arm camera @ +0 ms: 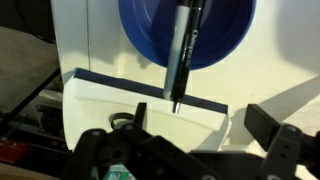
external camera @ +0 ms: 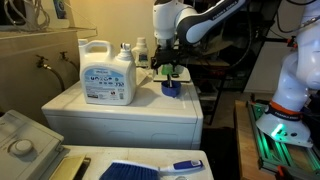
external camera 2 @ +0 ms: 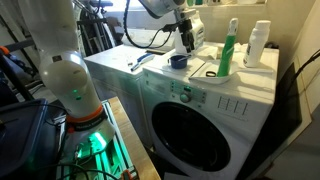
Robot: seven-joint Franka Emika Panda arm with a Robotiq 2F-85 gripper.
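A blue cup (arm camera: 185, 35) stands on top of a white washing machine (external camera 2: 200, 105) and shows in both exterior views (external camera: 171, 88) (external camera 2: 179, 61). A dark pen (arm camera: 181, 55) sticks up out of the cup toward the wrist camera. My gripper (arm camera: 200, 120) hangs just above the cup in both exterior views (external camera: 168, 68) (external camera 2: 185, 40). Its fingers are spread wide on either side of the pen's tip and do not touch it. The gripper is open and holds nothing.
A large white detergent jug (external camera: 107, 72) stands on the washer top, with a green bottle (external camera 2: 229, 48) near the front edge and a white bottle (external camera 2: 258, 44) farther back. A cable (external camera 2: 145, 58) hangs from my arm. A blue-handled brush (external camera: 150, 168) lies on a surface in the foreground.
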